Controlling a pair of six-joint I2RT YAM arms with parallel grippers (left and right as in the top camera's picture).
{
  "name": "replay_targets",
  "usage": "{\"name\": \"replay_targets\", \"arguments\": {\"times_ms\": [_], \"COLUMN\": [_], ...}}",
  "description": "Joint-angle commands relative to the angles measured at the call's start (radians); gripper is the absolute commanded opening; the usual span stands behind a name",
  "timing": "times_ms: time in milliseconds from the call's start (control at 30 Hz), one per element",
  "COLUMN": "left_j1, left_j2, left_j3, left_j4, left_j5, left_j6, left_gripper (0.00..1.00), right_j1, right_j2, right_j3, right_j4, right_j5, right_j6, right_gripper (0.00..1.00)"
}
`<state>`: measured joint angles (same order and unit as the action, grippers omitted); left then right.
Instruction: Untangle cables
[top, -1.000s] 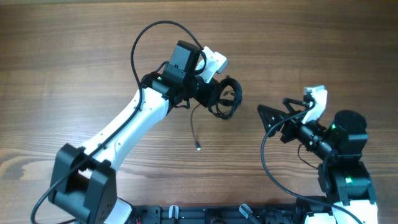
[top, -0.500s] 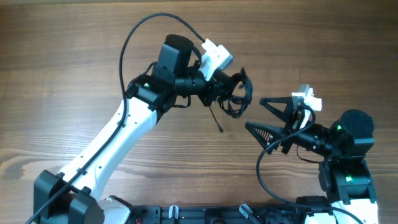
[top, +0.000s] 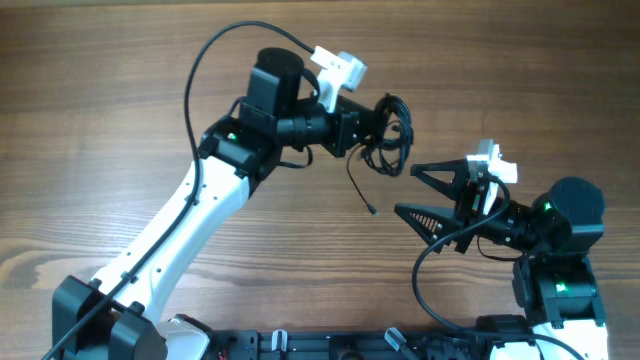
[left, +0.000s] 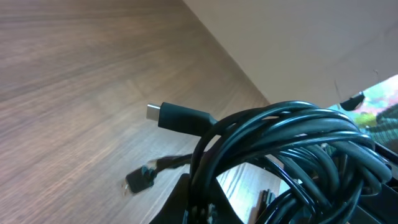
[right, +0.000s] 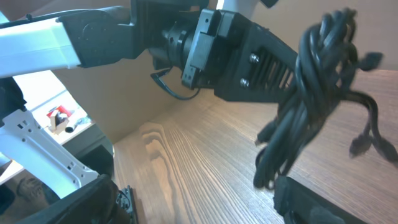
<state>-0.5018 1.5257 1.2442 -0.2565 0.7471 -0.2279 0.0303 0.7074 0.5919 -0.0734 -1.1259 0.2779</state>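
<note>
My L gripper (top: 376, 128) is clamped on the cables (top: 400, 130). The bundle is held up above the table (top: 120, 100), w/ one plug end (top: 372, 210) dangling below. R gripper (top: 406, 190) has its jaws wide apart and empty, near the bundle on its right, not touching.

"Where is there room to pass?"
"The table (top: 90, 110) lies bare beyond the left arm (top: 185, 225), which slants across the middle."
"And on the right?"
"Tight. The cables (top: 390, 135) hang near the right gripper (top: 405, 189), and a loose strand (top: 358, 185) dangles between, possibly off the wood."
</note>
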Motion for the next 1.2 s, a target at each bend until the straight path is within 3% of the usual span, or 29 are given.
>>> {"name": "replay_targets", "arguments": {"times_ms": [0,500,667,833,867,967,1167], "left_j1": [-0.047,-0.104,-0.136,-0.136,-0.135,-0.112,-0.047], "left_j2": [-0.026,-0.026,-0.026,-0.026,-0.026,-0.033,-0.065], "left_j3": [0.001,0.001,0.001,0.002,0.001,0.001,0.001], "left_j4": [0.007,0.007,0.015,0.060,0.063,0.055,-0.010], "left_j5": [0.018,0.014,-0.085,-0.087,-0.087,-0.087,-0.109], "left_j6": [-0.015,-0.016,-0.041,-0.072,-0.072,-0.077,-0.130], "left_gripper": [0.04,0.04,0.04,0.04,0.04,0.04,0.04], "right_j1": [0.004,0.004,0.004,0.004,0.004,0.004,0.000], "right_j2": [0.001,0.001,0.001,0.001,0.001,0.000,0.000], "right_j3": [0.022,0.022,0.022,0.022,0.022,0.022,0.023], "right_j4": [0.005,0.006,0.005,0.005,0.003,-0.042,-0.095], "right_j5": [-0.031,-0.024,-0.029,-0.026,-0.007,0.093,0.205], "right_j6": [-0.013,-0.013,-0.013,-0.013,-0.011,0.021,0.043], "right_gripper": [0.87,0.90,0.90,0.90,0.84,0.83,0.91]}}
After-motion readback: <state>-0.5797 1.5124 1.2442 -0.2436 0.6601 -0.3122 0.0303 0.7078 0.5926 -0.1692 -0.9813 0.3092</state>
